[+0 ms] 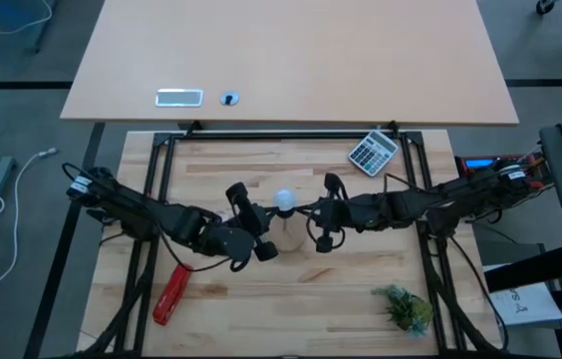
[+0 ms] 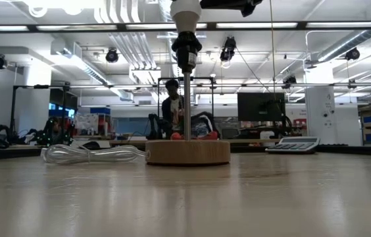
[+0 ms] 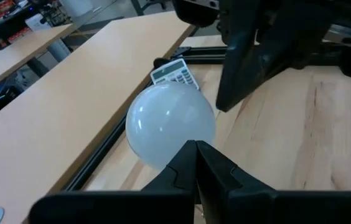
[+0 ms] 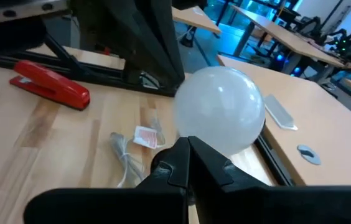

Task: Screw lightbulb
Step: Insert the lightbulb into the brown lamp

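You're mid-screw here, I'd say. The lightbulb (image 1: 284, 199) is up on top of the black socket (image 2: 187, 47), on a post above the round wooden base (image 2: 187, 151), about the middle of the table (image 1: 261, 299).

The left gripper (image 1: 253, 231) sits just beside the bulb on one side and the right gripper (image 1: 323, 221) on the other. In each wrist view that arm's own fingers look pressed together just under the bulb, not wrapped around the glass, so I'd call both closed on nothing. Whether either is pinching the socket neck, you can't tell.

Next move, my guess: get one pair of fingers around the bulb, steady the base with the other arm, and twist. The bulb is smooth and round, so it'll probably slip if you grab off-centre.

Other stuff around: a red stapler (image 1: 170, 294), a calculator (image 1: 373, 152), a coiled clear cable (image 2: 90, 153). No brand or writing is readable anywhere.
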Controlling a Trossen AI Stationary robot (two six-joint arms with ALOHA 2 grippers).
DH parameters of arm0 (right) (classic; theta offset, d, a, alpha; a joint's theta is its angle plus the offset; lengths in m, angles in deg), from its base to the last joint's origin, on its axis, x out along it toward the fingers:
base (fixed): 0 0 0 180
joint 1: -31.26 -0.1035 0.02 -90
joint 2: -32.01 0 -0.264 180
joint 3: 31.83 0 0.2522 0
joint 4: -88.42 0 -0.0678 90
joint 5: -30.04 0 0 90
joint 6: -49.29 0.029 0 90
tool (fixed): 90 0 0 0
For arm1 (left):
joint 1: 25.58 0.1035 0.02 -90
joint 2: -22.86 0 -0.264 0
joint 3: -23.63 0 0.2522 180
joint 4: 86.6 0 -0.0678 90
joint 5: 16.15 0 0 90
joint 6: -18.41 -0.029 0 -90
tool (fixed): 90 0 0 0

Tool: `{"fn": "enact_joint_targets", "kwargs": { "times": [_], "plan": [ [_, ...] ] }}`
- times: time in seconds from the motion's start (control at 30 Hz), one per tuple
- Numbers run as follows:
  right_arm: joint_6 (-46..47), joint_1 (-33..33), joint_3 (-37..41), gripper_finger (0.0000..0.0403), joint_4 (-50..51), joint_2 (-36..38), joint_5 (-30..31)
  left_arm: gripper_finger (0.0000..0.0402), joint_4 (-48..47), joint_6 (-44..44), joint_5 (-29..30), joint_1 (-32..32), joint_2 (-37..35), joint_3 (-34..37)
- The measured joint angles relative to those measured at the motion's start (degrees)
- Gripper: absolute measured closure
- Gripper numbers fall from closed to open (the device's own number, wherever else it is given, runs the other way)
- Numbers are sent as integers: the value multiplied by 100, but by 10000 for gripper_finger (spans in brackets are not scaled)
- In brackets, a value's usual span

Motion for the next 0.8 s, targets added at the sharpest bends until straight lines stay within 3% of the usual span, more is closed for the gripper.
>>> {"fn": "enact_joint_targets", "kwargs": {
  "times": [0.37,0.6,0.8],
  "plan": [
    [145,10,-2,403,601,19,493,402,-26,158,-4,-380,-74,-15],
    [275,47,-2,403,870,20,397,402,-1637,1687,248,-739,-78,63],
    [517,169,115,403,493,50,144,402,-927,1525,358,-705,-81,652]
  ]
}}
